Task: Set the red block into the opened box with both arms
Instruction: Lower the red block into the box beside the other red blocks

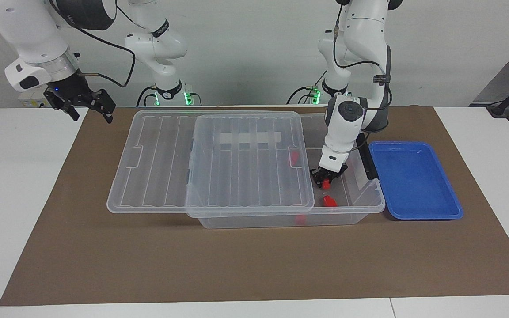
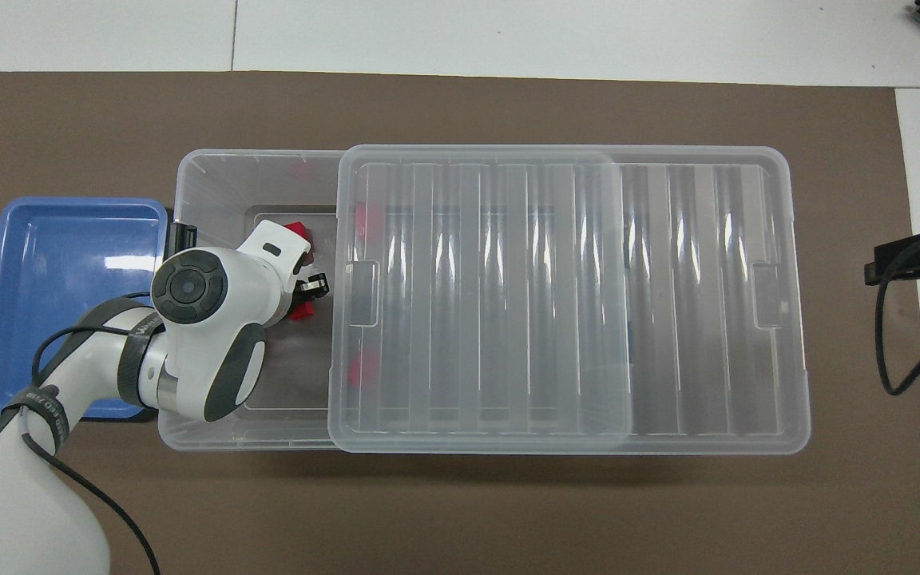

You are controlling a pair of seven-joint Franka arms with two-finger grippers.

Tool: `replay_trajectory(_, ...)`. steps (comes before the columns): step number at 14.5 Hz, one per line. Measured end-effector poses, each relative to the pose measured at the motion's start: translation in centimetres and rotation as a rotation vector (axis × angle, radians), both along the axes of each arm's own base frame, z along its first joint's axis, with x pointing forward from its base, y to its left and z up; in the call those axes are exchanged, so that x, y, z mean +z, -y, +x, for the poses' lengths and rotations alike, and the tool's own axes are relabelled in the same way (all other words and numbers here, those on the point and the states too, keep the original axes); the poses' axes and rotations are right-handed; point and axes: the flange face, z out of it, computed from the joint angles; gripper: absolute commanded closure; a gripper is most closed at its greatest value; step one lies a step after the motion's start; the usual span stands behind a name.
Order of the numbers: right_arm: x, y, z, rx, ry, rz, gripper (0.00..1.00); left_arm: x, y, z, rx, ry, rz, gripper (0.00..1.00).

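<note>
The clear box (image 1: 371, 206) (image 2: 188, 431) lies mid-table, its ribbed lid (image 1: 237, 163) (image 2: 556, 295) slid toward the right arm's end so one end stands open. My left gripper (image 1: 324, 180) (image 2: 307, 294) reaches down into that open end, shut on a red block (image 1: 326, 185) (image 2: 299, 310) held low inside. A second red block (image 1: 329, 201) lies on the box floor, farther from the robots. More red shapes (image 2: 362, 367) show dimly under the lid. My right gripper (image 1: 89, 104) (image 2: 915, 259) waits open in the air over the table's edge at the right arm's end.
A shallow blue tray (image 1: 413, 181) (image 2: 61, 271) sits beside the box at the left arm's end, touching its black latch (image 1: 366, 161). Box and tray rest on a brown mat (image 1: 237, 265). The left arm's wrist hides part of the box's open end from above.
</note>
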Motion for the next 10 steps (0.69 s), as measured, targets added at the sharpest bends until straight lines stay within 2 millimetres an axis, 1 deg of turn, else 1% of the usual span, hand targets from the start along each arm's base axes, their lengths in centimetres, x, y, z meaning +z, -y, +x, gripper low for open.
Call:
replay_trajectory(7, 0.3, -0.29, 0.06, 0.005, 0.008, 0.0, 0.0, -0.64, -0.22, -0.06, -0.014, -0.007, 0.006, 0.0)
replay_trajectory(10, 0.37, 0.39, 0.01, -0.008, 0.01, 0.008, 0.0, -0.67, -0.26, -0.05, -0.016, -0.007, 0.007, 0.0)
